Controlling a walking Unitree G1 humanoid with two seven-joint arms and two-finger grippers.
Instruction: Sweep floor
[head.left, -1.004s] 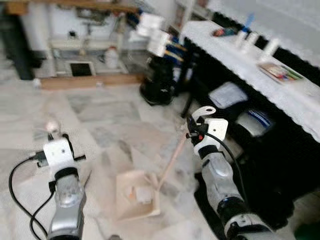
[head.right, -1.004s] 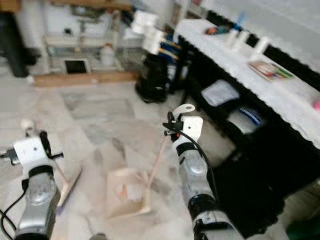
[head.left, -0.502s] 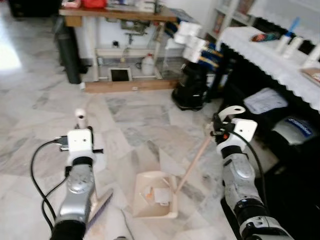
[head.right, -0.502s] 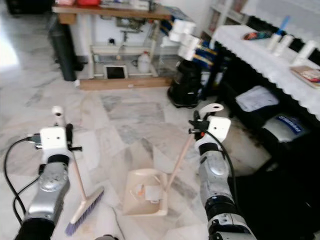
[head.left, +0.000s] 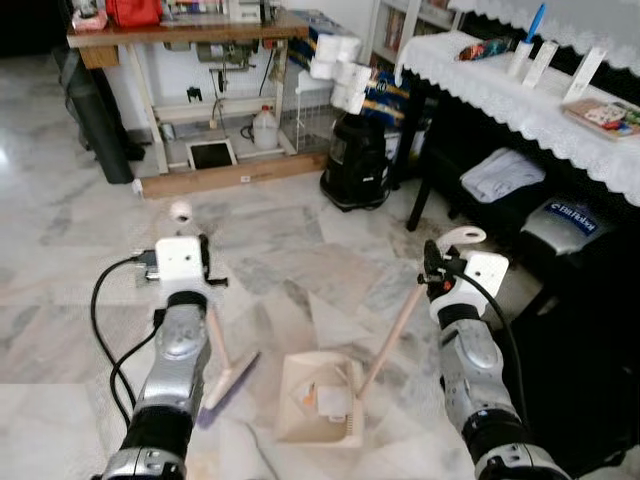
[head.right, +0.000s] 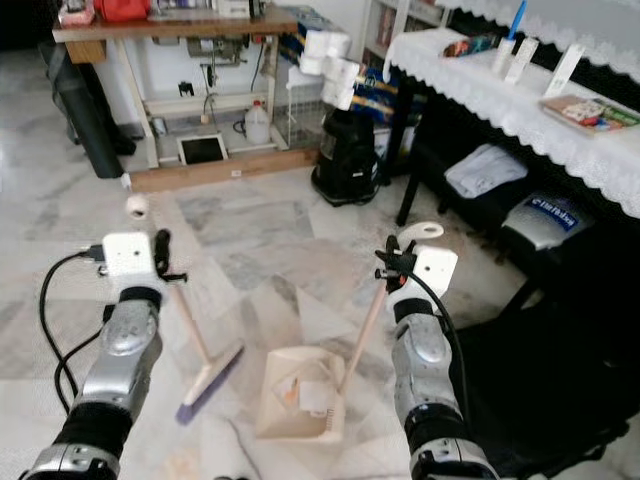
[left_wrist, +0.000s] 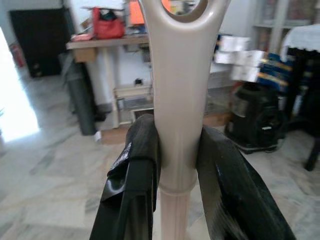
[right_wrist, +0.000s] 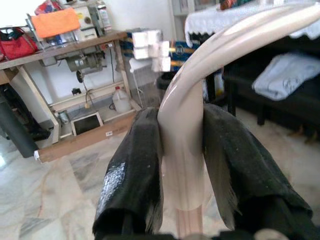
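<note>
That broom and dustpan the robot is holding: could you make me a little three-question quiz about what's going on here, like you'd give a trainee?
1. True or false: the left gripper is shut on the broom handle.
2. What does the right gripper hold? A) a bottle B) the dustpan handle C) nothing
3. Fill in: the broom's bristles lie on the robot's ____ side of the dustpan.

Key
1. True: both black fingers press the beige handle.
2. B: the long handle slants down to the pan on the marble floor, with scraps of litter inside.
3. Left, with a gap of bare floor between them.
</note>
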